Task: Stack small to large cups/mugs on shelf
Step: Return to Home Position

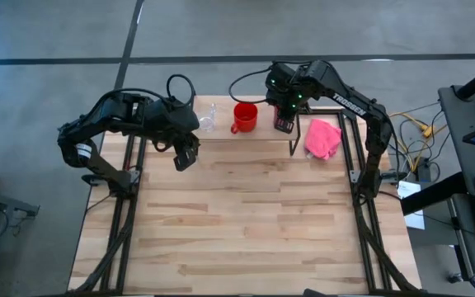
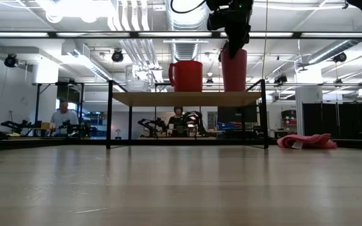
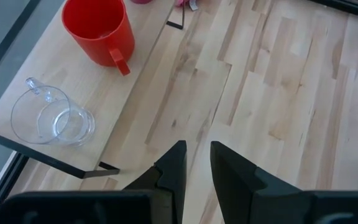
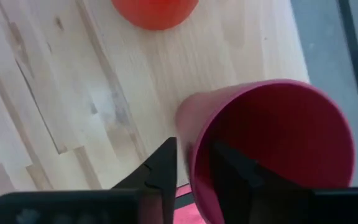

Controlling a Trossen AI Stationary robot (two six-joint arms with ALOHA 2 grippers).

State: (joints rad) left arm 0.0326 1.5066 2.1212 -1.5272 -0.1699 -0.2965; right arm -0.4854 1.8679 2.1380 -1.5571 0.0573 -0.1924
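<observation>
grey floor [image 1: 56, 33], ceiling ducts [image 2: 131, 25]

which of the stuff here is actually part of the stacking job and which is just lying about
Job: clear glass, red mug and pink tumbler, all on the shelf; right hand at the tumbler's rim; left hand over the table near the shelf's glass end.
Lying about: pink cloth on the table beside the shelf.
</observation>
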